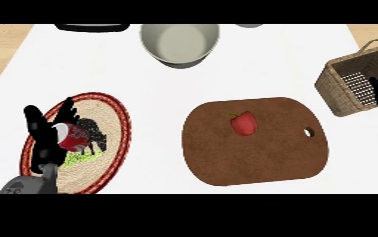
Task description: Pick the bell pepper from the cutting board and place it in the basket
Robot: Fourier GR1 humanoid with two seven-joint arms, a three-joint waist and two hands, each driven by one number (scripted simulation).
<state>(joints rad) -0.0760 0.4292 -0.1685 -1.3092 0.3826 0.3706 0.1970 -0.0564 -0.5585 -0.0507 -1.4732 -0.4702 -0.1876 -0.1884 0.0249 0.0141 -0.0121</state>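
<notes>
at the near left, the left hand (46, 133) rises over a round woven plate (118, 123) with a red rim and a black animal figure, its fingers curled around a red can (74, 137); only a black bit of the right hand shows, at the right edge. further in, a red bell pepper (244, 123) lies on the brown cutting board (258, 161), left of the board's small hole. beyond, a wicker basket (338, 83) sits at the right edge, well apart from the pepper, and a grey bowl (179, 42) stands at the far middle beside a black tray (92, 27).
</notes>
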